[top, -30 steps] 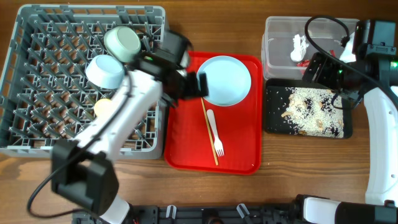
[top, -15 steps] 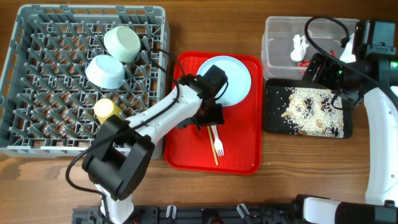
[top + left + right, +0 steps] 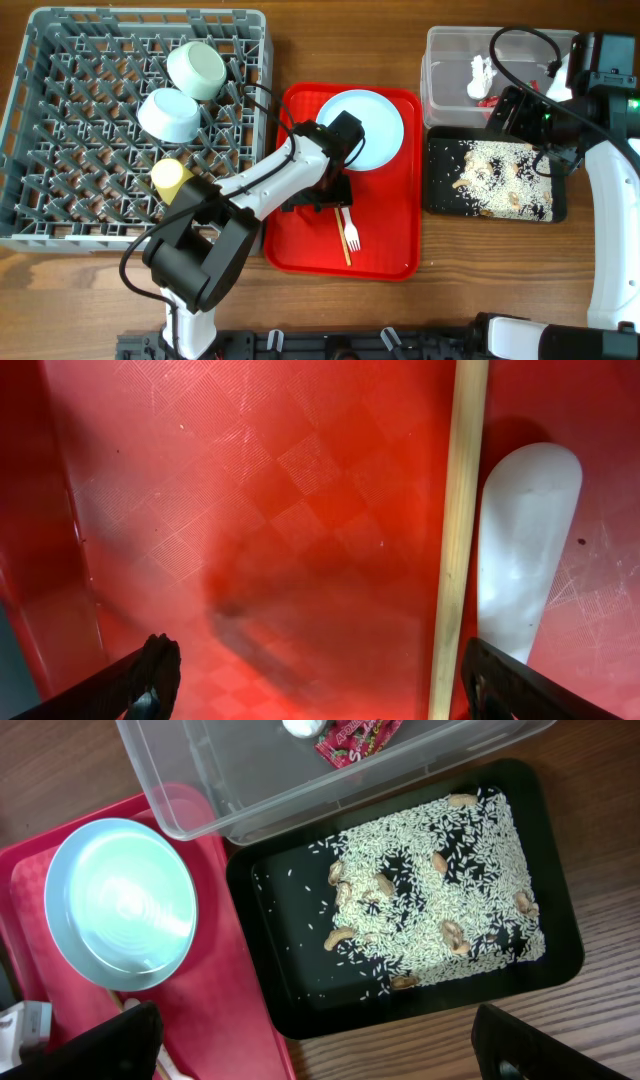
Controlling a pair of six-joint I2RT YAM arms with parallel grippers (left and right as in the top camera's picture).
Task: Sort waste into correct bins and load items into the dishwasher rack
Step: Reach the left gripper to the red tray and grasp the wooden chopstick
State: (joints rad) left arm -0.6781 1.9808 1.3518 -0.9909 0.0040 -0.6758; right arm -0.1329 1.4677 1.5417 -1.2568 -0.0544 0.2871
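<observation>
Overhead, I have the left fingers [image 3: 320, 200] down over the middle of the red tray [image 3: 300, 250]. The left wrist view shows them spread wide and empty. The chopstick [image 3: 455, 530] runs between the tips, close to one of them, and the fork [image 3: 525, 550] handle lies just beyond it.

I read this as the loading step: lifting cutlery off the tray for the rack [image 3: 140, 15], which sits on the counter [image 3: 300, 40] to the tray's left. As I judge it, the next move calls for lowering until the tips reach the tray floor, then closing on the chopstick alone. It is thin and lies flat, and the fork is near enough to get caught up. I'd want the stick centred between the tips first.

The right fingers [image 3: 515, 112] hang to the tray's right, over the seam between the tub [image 3: 445, 60] and the black tray [image 3: 437, 200]. The right wrist view shows them released too, holding nothing.

On the tray I count three things:
- one plate [image 3: 372, 125] at its far right corner
- one chopstick
- one fork

In the rack are two bowls [image 3: 197, 68] and one cup [image 3: 168, 175].

Right of the tray, the one tub holds one red sachet [image 3: 355, 738] and one white scrap [image 3: 482, 72]. The one black tray carries the rice [image 3: 430, 890], with a few brownish lumps among it. The waste looks sorted to me, and three items remain to load.
</observation>
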